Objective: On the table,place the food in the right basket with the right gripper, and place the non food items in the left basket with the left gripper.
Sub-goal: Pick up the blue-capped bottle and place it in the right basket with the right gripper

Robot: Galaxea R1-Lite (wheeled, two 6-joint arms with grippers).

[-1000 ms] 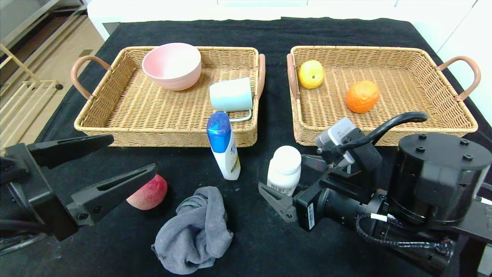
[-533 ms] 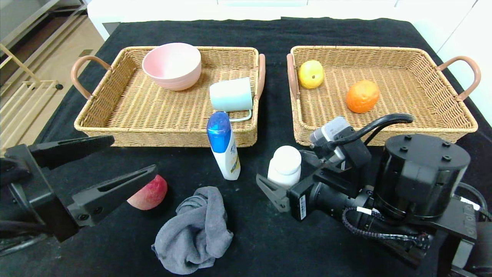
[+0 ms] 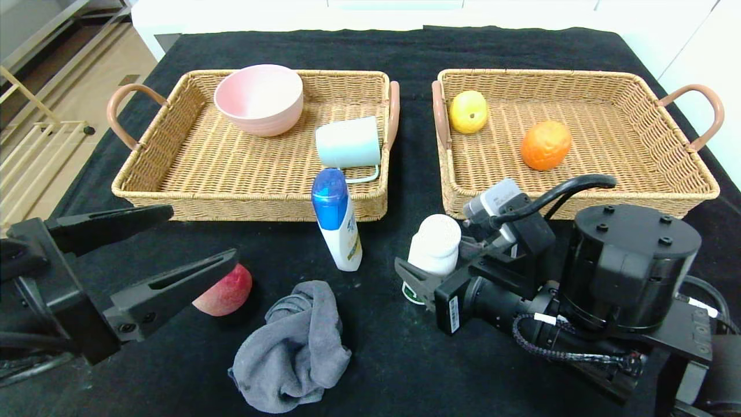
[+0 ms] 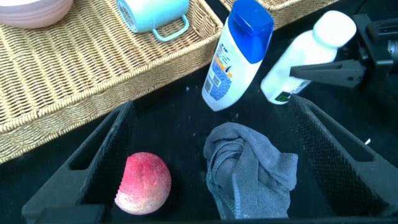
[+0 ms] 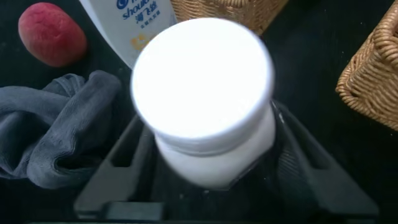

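Observation:
My right gripper (image 3: pixel 431 259) is shut on the small white bottle (image 3: pixel 434 246), which leans over on the table (image 3: pixel 405 370) in front of the right basket (image 3: pixel 666 150). In the right wrist view the bottle (image 5: pixel 205 112) fills the space between the fingers (image 5: pixel 118 168). A yellow pear (image 3: pixel 468 111) and an orange (image 3: pixel 545 145) lie in the right basket. My left gripper (image 3: pixel 202 234) is open and empty at the front left, over the pink-red peach (image 3: pixel 226 292), which shows in the left wrist view (image 4: pixel 144 182) beside one finger.
The left basket (image 3: pixel 231 168) holds a pink bowl (image 3: pixel 259 98) and a pale blue mug (image 3: pixel 347 143) on its side. A blue-capped white bottle (image 3: pixel 337 220) stands before it. A crumpled grey cloth (image 3: pixel 295 347) lies at the front centre.
My right gripper has moved in around the small white bottle and shut on it. The bottle has gone from upright to leaning. The left arm has not moved.

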